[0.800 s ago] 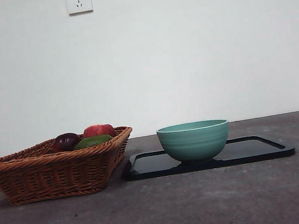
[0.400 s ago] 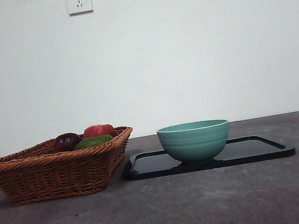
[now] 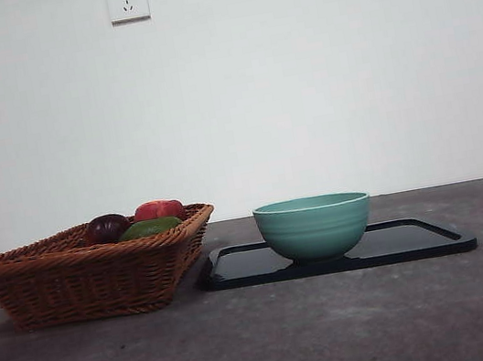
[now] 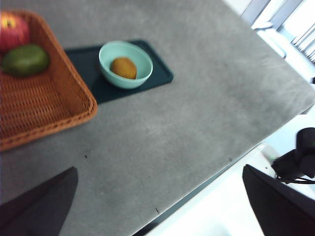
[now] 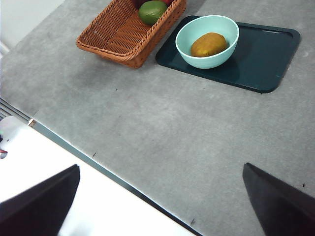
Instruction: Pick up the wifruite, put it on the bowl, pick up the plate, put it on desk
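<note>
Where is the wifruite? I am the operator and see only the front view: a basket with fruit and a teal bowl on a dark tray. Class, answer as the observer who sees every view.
Observer: The wifruite lies inside the bowl; its wall hides the fruit from you.
Operator: Is a gripper near the bowl?
Observer: No. The left gripper and the right gripper are both open, back at the near edge of the desk.
Operator: Does the bowl sit mid-tray?
Observer: No, it sits at the end of the tray beside the basket.
</note>
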Controlling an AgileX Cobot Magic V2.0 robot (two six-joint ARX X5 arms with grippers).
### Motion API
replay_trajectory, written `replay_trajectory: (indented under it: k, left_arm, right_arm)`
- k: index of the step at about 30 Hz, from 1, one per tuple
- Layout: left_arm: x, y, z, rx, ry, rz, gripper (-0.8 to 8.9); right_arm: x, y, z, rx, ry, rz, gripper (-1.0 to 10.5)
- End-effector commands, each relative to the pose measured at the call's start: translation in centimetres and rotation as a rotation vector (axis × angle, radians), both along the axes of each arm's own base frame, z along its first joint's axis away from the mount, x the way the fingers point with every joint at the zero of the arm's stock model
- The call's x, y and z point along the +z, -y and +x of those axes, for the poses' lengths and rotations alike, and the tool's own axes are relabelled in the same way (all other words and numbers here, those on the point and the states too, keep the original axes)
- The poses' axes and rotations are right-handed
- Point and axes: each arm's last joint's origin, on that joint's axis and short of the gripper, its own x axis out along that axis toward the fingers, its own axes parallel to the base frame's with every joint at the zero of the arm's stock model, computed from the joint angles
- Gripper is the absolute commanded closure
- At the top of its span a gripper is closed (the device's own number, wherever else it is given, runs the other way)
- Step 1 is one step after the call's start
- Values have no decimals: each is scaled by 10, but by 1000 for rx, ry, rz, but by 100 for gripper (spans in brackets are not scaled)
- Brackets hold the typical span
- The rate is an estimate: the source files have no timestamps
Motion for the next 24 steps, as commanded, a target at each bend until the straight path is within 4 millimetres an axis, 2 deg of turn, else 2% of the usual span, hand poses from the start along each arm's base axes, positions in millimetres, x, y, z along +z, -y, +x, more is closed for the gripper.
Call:
replay_trajectory:
  k: [1, 6, 14, 24]
  left_arm:
    - [4, 20, 11, 6, -40, 12, 292]
    - [4, 60, 34, 29, -117, 104, 292]
    - [9, 121, 83, 68, -193, 211, 292]
    - [-2, 178, 152, 27, -263, 357, 292]
  right_arm:
    - [3, 0, -1, 5, 21, 8, 393]
    - [4, 0, 0, 15, 38, -1, 393]
    - [5, 0, 0, 15, 49, 5, 393]
    - [5, 0, 0, 15, 49, 5, 393]
